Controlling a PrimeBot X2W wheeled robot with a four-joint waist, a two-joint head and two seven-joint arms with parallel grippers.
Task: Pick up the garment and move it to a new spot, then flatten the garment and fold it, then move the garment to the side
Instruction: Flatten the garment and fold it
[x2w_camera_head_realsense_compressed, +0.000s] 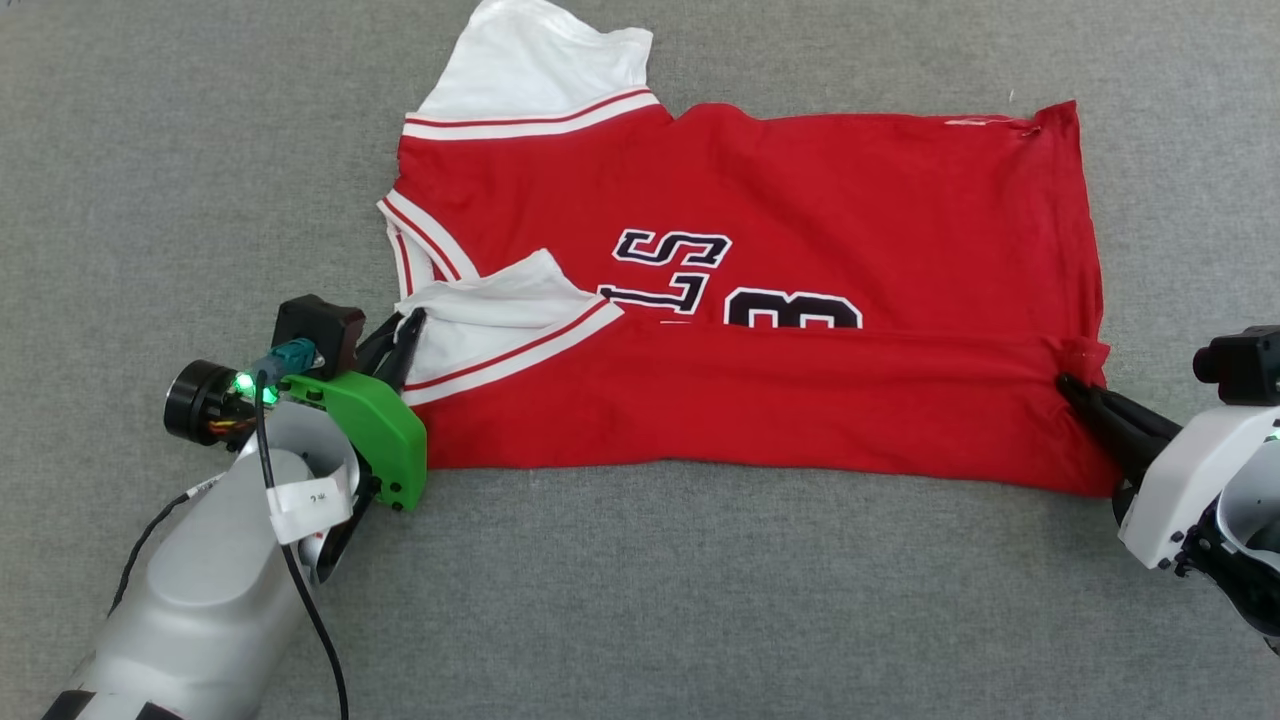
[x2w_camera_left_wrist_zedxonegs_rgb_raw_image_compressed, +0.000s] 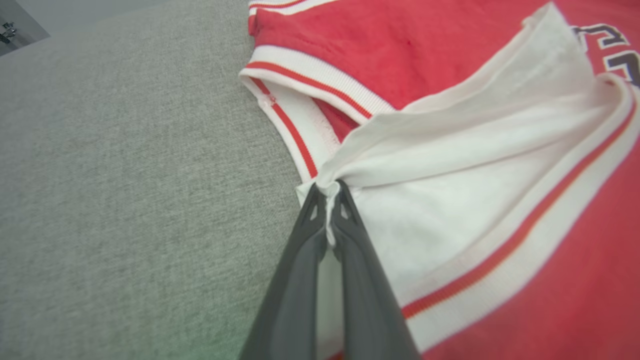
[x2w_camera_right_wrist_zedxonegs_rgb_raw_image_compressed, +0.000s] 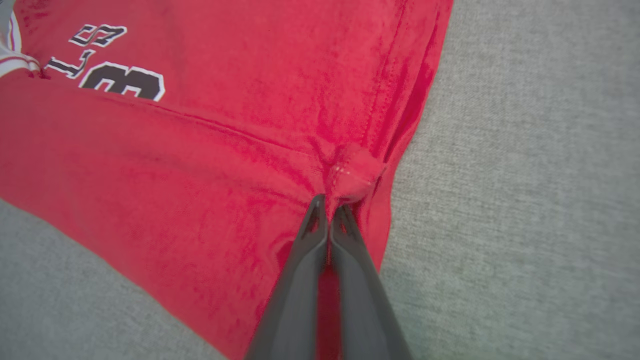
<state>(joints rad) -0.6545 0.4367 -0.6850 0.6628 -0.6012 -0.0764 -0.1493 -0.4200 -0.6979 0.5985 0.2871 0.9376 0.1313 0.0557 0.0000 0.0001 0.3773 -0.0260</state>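
You see a red T-shirt (x2w_camera_head_realsense_compressed: 800, 200) spread across a grey fabric surface (x2w_camera_head_realsense_compressed: 700, 600), with its collar end toward the robot's left and its hem toward the right. The near long edge is folded up over the body and hides the lower part of the black-and-white print (x2w_camera_head_realsense_compressed: 730, 290). The far sleeve (x2w_camera_head_realsense_compressed: 540, 60), white, lies flat beyond the shoulder. The near sleeve (x2w_camera_head_realsense_compressed: 490, 320), also white, rests on top of the red cloth. Your left hand (x2w_camera_head_realsense_compressed: 408, 325) is clenched on the edge of that near sleeve, and the left wrist view shows white cloth pinched between its dark fingers (x2w_camera_left_wrist_zedxonegs_rgb_raw_image_compressed: 295, 280). Your right hand (x2w_camera_head_realsense_compressed: 1068, 383) is clenched on the folded corner at the hem, and the right wrist view shows a small bunch of red cloth gripped at the fingertips (x2w_camera_right_wrist_zedxonegs_rgb_raw_image_compressed: 307, 240).
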